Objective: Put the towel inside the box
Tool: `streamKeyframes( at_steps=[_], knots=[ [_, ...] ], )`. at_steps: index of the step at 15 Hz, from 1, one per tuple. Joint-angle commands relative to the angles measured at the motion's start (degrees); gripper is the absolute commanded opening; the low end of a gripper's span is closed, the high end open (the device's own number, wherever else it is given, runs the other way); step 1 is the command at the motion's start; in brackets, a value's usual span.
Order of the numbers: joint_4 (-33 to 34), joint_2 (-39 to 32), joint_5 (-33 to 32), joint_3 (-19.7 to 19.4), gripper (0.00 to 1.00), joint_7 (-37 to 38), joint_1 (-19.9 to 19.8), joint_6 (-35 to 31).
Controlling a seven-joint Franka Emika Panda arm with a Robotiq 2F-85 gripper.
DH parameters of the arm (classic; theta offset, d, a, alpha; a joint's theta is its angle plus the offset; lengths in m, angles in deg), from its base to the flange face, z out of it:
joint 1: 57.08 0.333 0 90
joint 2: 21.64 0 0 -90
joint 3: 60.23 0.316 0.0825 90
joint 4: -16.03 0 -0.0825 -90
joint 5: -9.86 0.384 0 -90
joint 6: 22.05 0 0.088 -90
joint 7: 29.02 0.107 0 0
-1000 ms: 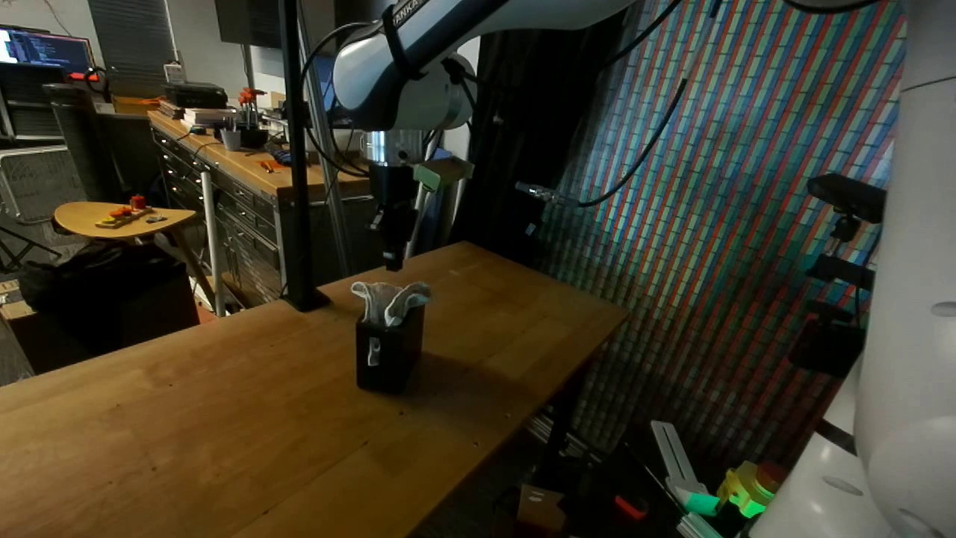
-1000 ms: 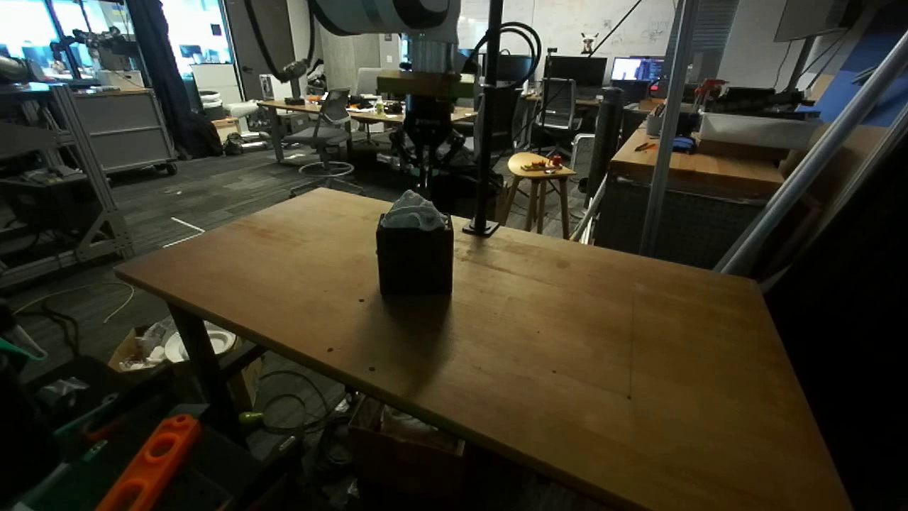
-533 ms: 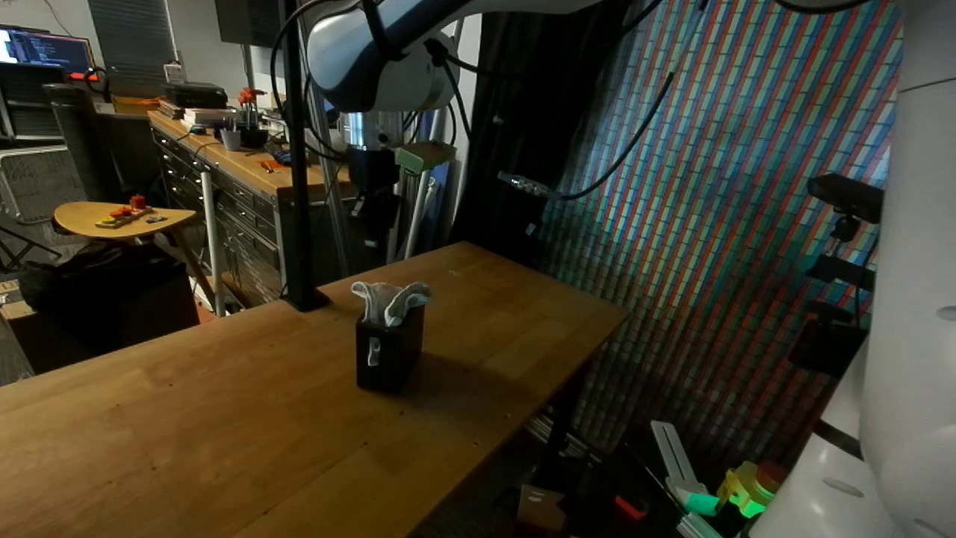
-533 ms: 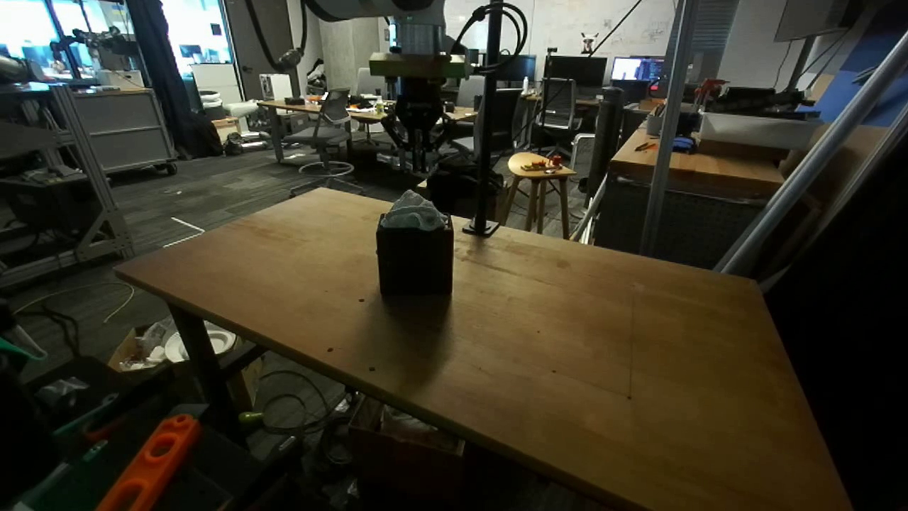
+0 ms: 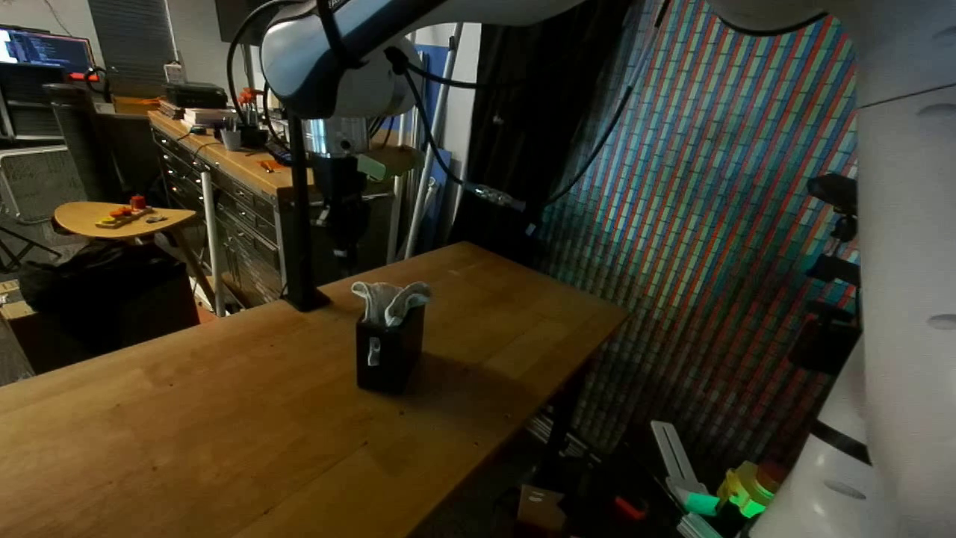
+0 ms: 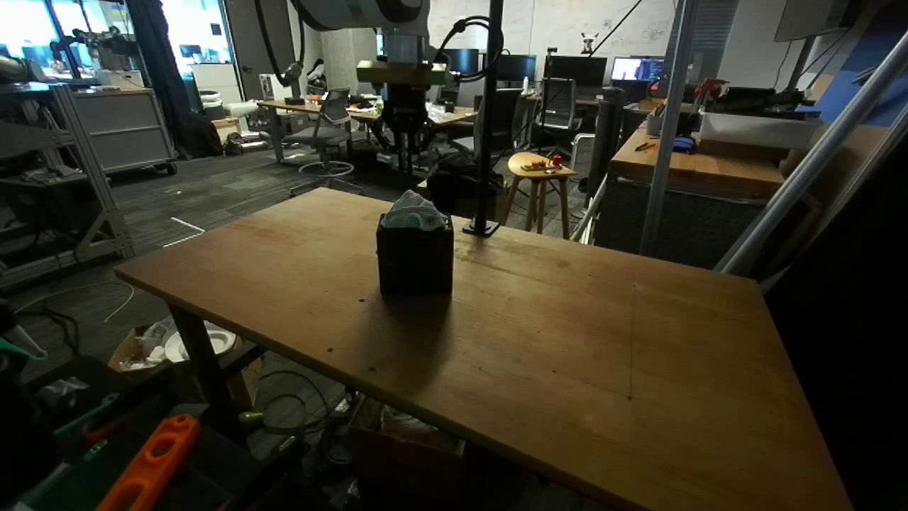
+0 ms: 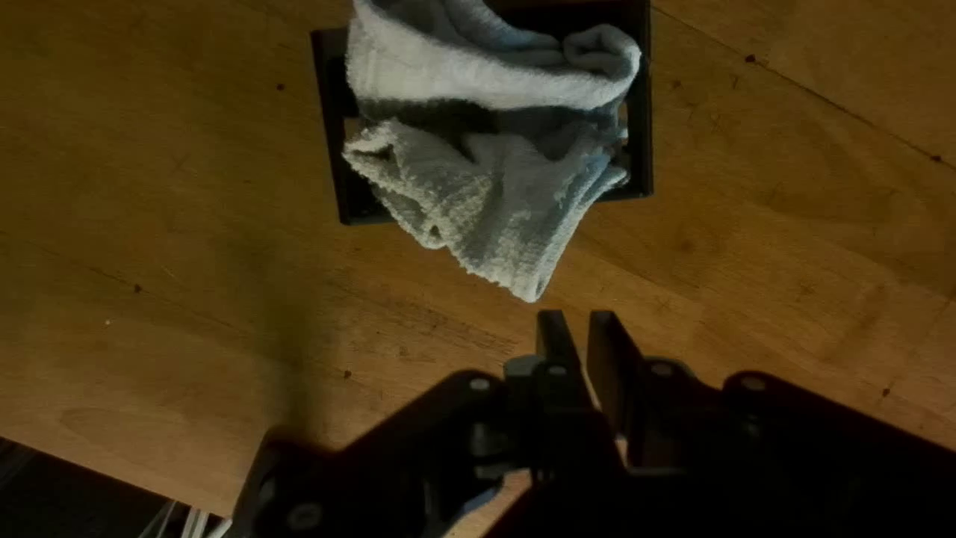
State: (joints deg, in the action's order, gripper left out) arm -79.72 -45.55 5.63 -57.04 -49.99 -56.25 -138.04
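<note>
The grey-white towel (image 5: pixel 385 302) is stuffed in the black box (image 5: pixel 392 362), its folds standing above the rim. The towel (image 6: pixel 413 213) and box (image 6: pixel 415 259) also show in the other exterior view. In the wrist view, one corner of the towel (image 7: pixel 508 202) sticks out past the rim of the box (image 7: pixel 642 149). The towel's lower part is hidden inside. A pale patch shows at a slot in the box's side. My gripper (image 5: pixel 343 258) is up and away from the box, touching nothing. In the wrist view its fingers (image 7: pixel 576 314) stand slightly apart with nothing between them.
The box stands on a wooden table (image 5: pixel 224 426). A black upright pole (image 6: pixel 489 142) is fixed at the table's edge, close to my gripper in both exterior views. A workbench (image 5: pixel 246 161) and a small stool (image 5: pixel 123 217) stand beyond the table.
My gripper has moved away from the box, leftward in both exterior views, rising first and then sinking slightly. The towel and box have not moved.
</note>
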Motion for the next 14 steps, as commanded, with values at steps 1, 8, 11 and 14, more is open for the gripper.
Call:
streamKeyframes(
  at_steps=[1, 8, 11, 14],
  knots=[
    [3.75, -3.30, -1.20, -0.03, 0.16, 2.60, 0.79, 1.43],
    [2.68, -3.66, -5.40, -0.86, 0.39, 2.30, 0.96, 1.06],
    [2.98, -4.03, -6.24, -0.59, 0.57, 2.06, 0.94, 0.77],
    [2.81, -4.52, -6.14, -0.22, 0.55, 1.77, 0.96, 0.39]
  ],
)
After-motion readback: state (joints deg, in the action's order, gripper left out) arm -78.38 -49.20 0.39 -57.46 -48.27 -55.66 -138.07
